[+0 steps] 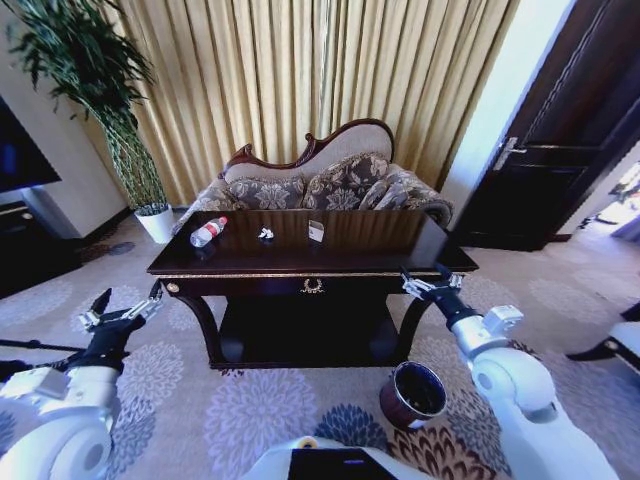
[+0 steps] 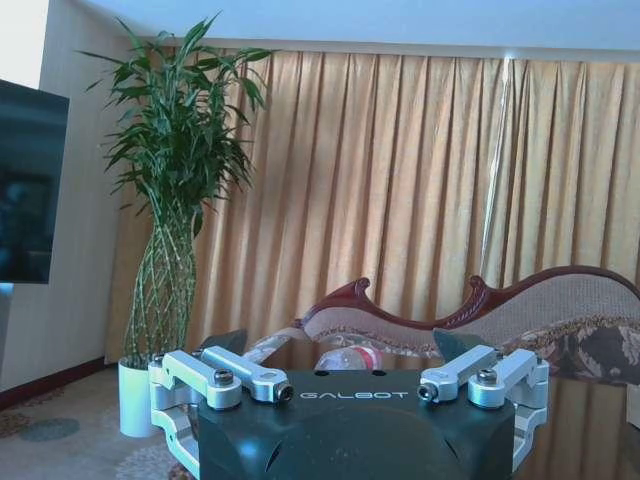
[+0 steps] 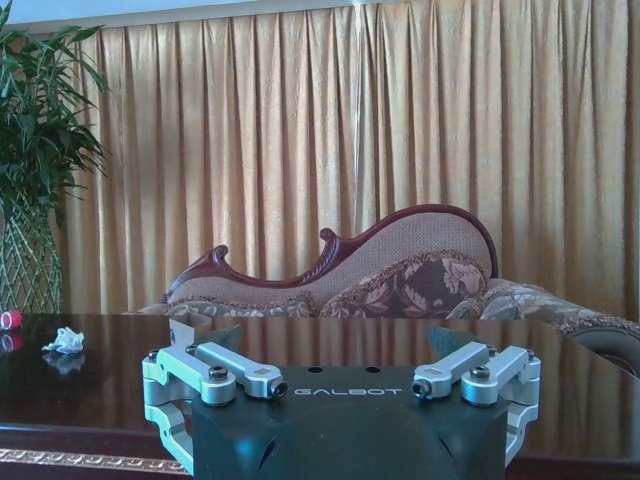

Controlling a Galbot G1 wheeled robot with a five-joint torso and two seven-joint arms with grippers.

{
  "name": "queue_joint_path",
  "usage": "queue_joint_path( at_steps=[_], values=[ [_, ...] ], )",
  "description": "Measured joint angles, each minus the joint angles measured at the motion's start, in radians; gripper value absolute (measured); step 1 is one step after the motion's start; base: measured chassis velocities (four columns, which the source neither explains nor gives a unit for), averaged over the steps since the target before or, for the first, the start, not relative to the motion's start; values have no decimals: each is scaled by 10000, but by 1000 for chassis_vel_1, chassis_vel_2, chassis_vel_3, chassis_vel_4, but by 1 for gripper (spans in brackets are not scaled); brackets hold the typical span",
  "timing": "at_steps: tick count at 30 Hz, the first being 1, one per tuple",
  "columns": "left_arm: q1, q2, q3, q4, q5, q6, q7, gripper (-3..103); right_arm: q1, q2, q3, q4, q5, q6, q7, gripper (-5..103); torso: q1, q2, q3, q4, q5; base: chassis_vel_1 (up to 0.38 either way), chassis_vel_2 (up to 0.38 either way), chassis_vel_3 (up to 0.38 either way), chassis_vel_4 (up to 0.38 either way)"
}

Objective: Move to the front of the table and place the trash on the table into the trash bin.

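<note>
Two grippers are raised in front of the table [image 1: 250, 268], one at each front corner, and neither touches anything. The left gripper [image 1: 126, 303] hovers just off the table's left front corner with its fingers spread wide and nothing between them; in the left wrist view the same gripper [image 2: 340, 355] shows its fingertips [image 2: 228, 340] set far apart. The right gripper [image 1: 430, 277] hangs at the right front corner, well above the gold edge trim, also wide open and empty; the right wrist view shows this gripper [image 3: 315, 340] above the front edge of the glossy top. Three pieces of trash lie on the dark top: a clear plastic bottle [image 1: 208, 232] with a red cap lies on its side near the left rear, a white crumpled scrap [image 1: 266, 234] sits near the middle rear, and a small pale carton [image 1: 316, 231] stands just right of the scrap. All three are well apart from both grippers. The trash bin [image 1: 412, 395], round and reddish-brown with a black inside, stands on the patterned carpet [image 1: 250, 410] below the right front corner of the table, beside the right arm. A patterned sofa [image 1: 320, 185] stands directly behind the table, with gold curtains [image 1: 300, 70] behind it. A tall potted plant [image 1: 120, 120] stands at the left rear, and a dark door [image 1: 570, 130] is at the right.
</note>
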Motion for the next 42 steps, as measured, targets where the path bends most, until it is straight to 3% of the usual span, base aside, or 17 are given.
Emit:
queue_joint_path(
  at_steps=[35, 40, 42],
  values=[
    [44, -79, -13, 13, 16, -6, 14, 100, 12, -34, -138, 7, -31, -4, 18, 100, 1, 0, 0, 0, 1, -80, 76, 75, -81],
    [44, -139, -11, -28, 17, -12, 6, 100, -104, -289, -410, 205, 19, -12, 234, 100, 2, 0, 0, -1, 0, -66, 70, 57, -62],
    [43, -230, -8, -60, 17, -12, 2, 100, -54, -639, -575, 317, 455, -163, 364, 100, 2, 0, 1, 0, 0, 0, 0, 0, 0]
  ],
)
